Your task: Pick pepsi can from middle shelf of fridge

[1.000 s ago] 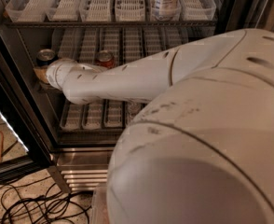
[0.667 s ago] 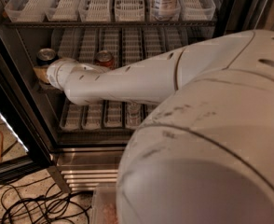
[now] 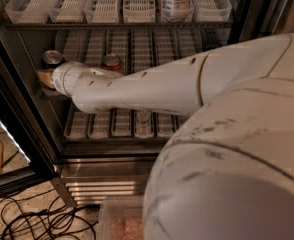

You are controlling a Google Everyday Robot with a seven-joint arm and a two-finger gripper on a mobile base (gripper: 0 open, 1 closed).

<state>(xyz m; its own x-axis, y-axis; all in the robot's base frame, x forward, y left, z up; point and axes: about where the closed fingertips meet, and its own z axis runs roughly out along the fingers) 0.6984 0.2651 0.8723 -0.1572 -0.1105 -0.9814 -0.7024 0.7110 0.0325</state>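
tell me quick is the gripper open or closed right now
Gripper: closed; it is at the left end of the middle shelf, beside a silver-topped can.

Pepsi can (image 3: pixel 52 59), silver top, stands upright at far left of middle shelf (image 3: pixel 143 48) in fridge (image 3: pixel 103 178), gripper (image 3: pixel 45 77) just before it.

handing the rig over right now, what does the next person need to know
Gripper: inside the fridge, at the left end of the middle shelf; whether it has a hold cannot be seen.
Pepsi can: upright on that shelf's left end, right beside the gripper.
Red can: upright further right, behind the arm; leave it.
Done: the arm is at the can.
Left: confirm the grasp, lift, draw the can out of the fridge.
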